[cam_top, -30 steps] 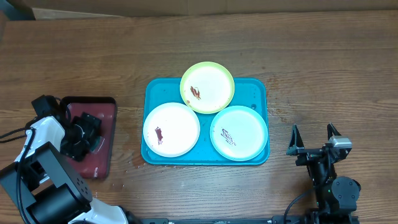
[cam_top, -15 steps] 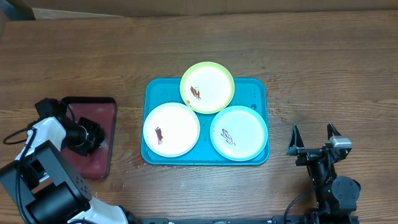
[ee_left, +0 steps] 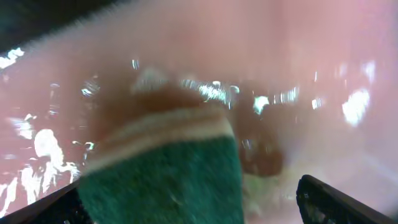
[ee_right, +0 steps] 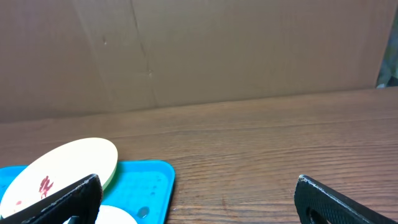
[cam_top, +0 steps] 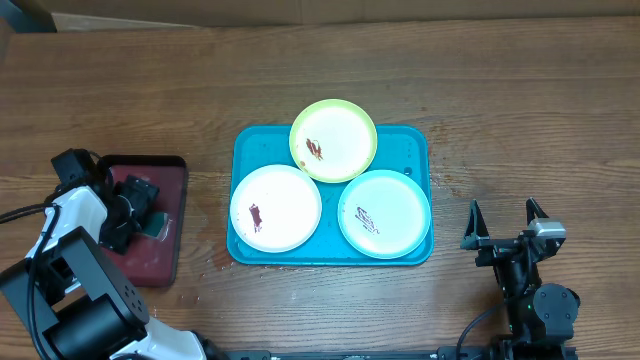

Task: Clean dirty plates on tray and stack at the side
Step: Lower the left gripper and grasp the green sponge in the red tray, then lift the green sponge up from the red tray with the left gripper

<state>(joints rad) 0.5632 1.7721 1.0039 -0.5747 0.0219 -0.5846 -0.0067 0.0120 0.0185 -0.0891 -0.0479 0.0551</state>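
Three smeared plates lie on the turquoise tray [cam_top: 415, 140]: yellow-green [cam_top: 340, 135] at the back, white-pink [cam_top: 280, 205] front left, pale mint [cam_top: 390, 210] front right. My left gripper [cam_top: 135, 208] hangs over the dark red tray, well left of the plates. In the left wrist view it [ee_left: 186, 208] is open, with a green sponge [ee_left: 168, 168] between the fingers and a gap on the right side. My right gripper [cam_top: 503, 238] is open and empty to the right of the turquoise tray. The right wrist view shows this gripper [ee_right: 196, 199], the yellow-green plate [ee_right: 68, 165] and the tray corner [ee_right: 152, 177].
The dark red black-rimmed tray [cam_top: 170, 175] sits at the left, wet and shiny in the left wrist view. A brown cardboard wall [ee_right: 199, 50] stands behind the table. Bare wood lies between the two trays and right of the turquoise tray.
My left gripper has shifted a little over the dark red tray, and the green sponge now shows at its right side. The plates and right arm have not moved.
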